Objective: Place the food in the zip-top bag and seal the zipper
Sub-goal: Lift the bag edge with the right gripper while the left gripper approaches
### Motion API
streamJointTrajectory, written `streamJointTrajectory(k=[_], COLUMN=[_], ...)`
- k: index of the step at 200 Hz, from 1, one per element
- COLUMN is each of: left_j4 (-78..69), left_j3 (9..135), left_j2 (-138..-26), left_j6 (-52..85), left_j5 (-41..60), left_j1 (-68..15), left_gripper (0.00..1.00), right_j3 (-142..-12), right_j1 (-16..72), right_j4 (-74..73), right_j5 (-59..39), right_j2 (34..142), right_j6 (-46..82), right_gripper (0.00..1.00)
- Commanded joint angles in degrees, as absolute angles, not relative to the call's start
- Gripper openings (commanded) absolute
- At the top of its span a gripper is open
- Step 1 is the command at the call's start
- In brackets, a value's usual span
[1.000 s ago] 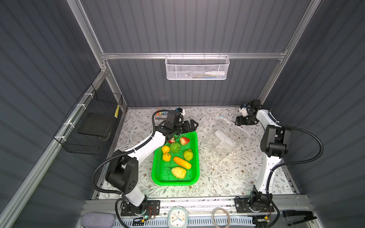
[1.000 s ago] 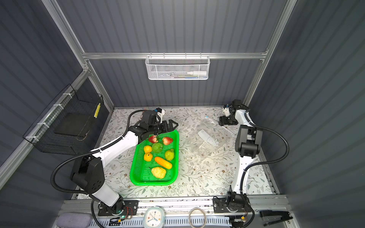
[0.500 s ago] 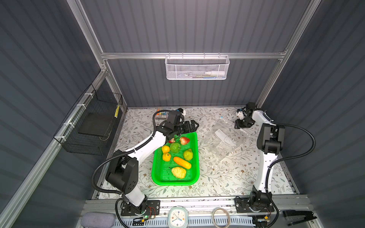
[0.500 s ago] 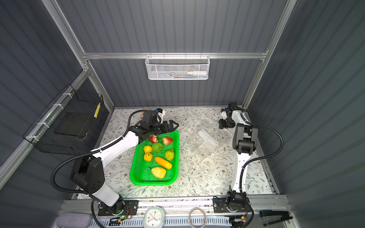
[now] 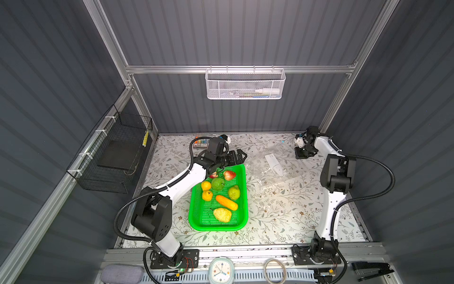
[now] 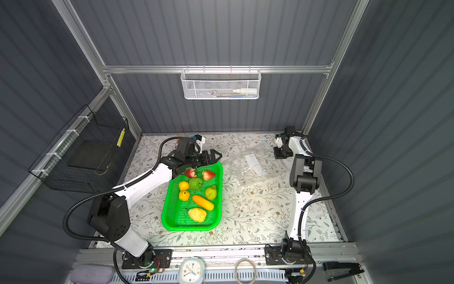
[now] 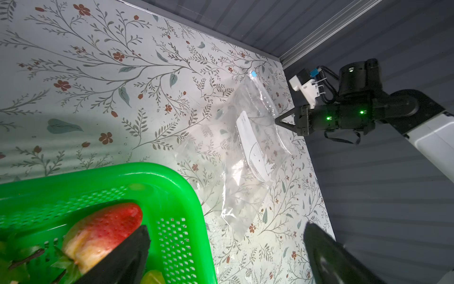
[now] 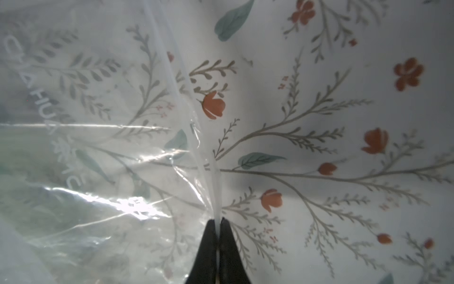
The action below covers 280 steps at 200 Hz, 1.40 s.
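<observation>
Top views both show the table [image 5: 270,221] with the green tray [image 5: 204,216] left of its middle and the zip-top bag [image 5: 282,157] lying crumpled just beside it, toward the far right corner. All the food [image 5: 217,184] sits in the tray, none bagged. The left gripper [image 5: 242,157] hangs over the tray's far rim with its jaws wide apart, so a careless descent could knock a red fruit [image 7: 105,228] or tip the tray. The right gripper [image 8: 218,221] is pinched together on the bag's mouth edge, on the zipper [image 8: 216,191] strip. My worry is that slick film slipping free on a lift. If both layers are caught, the mouth would stay closed. The blue slider [image 7: 253,73] sits at the strip's far end.
</observation>
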<state>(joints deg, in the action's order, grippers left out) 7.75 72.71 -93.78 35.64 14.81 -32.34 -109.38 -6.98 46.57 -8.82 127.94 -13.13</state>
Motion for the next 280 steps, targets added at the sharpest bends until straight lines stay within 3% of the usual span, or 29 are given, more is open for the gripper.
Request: streamJointTrajectory(k=[1,63,105,142,173,221,251,280], left_j4=[7.54,5.58,2.16,-0.59,3.23,4.13,5.18,5.1], left_j3=[75.36,80.19,83.63,83.45,81.61,78.44,80.46,85.08], left_j2=[-94.01,-96.61,-98.55,-99.24,-98.36,-98.62,-100.6,-102.76], left_j6=[35.5,35.23,35.96,32.39,22.53,16.92,13.89,12.47], left_j5=[15.08,20.49,24.29,27.48,25.35,20.35,17.04,16.37], left_j1=[-32.83,-34.16,-36.78,-40.75,-45.24,-48.68,-49.09,-49.95], left_gripper=[1.0,1.0,1.0,0.96,0.83,0.65,0.64,0.7], right_j3=[-108.04,-99.93,-90.6,-84.0,-76.16,-68.79,-67.47,-65.91], right_j1=[-7.38,-7.37,-3.72,2.89,6.84,9.89,10.02,10.37], right_j4=[47.73,45.9,41.42,39.49,31.07,23.63,23.55,22.54], right_j5=[-7.16,-1.02,-3.64,-10.55,-15.66,-15.22,-14.56,-14.53], right_j2=[118.8,98.55,86.47,83.48,80.88,76.21,74.69,74.23], right_j6=[-8.03,3.6,4.86,13.8,25.85,35.35,36.44,38.76], right_gripper=[0.0,0.0,0.0,0.0,0.0,0.0,0.0,0.0])
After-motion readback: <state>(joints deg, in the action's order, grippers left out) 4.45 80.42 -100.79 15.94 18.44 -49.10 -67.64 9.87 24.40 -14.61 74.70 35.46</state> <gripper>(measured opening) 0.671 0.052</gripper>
